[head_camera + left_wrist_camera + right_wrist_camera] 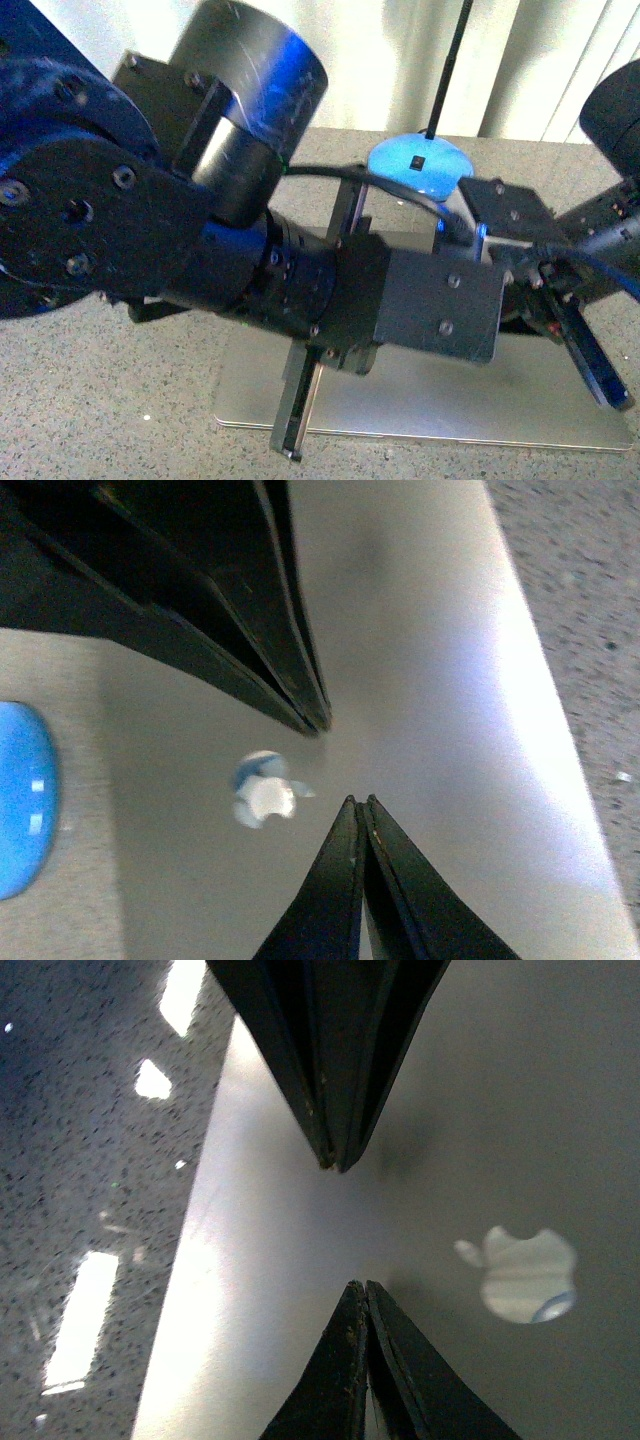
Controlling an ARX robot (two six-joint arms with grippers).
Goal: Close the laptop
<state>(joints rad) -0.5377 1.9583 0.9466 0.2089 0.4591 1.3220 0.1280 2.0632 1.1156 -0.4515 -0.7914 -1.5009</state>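
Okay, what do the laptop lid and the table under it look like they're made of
Laptop lid: likely brushed metal, silver-grey, matte with soft glare; its logo is mirror-shiny. Table: looks like polished speckled stone or a composite, since it reflects lights sharply.

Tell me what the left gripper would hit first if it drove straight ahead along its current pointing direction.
The laptop, on its closed silver lid just beside the apple logo. The left gripper points at the lid with its jaws open and nothing between them. The wrist view cannot settle how near the lid is.
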